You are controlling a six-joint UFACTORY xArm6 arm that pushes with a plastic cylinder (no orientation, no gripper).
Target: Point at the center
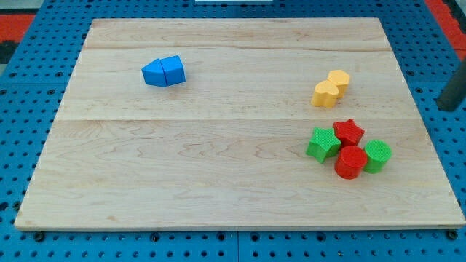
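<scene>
The pale wooden surface [218, 145] lies on a blue pegboard, its bare centre being the target; blue blocks [164, 71] upper left, yellow blocks [330, 88] and a red-green cluster [349, 151] right, leave it clear. My tip is hidden; only a dark rod [453, 92] shows at the right edge

dark rod [453, 93] cut off by the view's right edge, my tip's end unclear
</scene>
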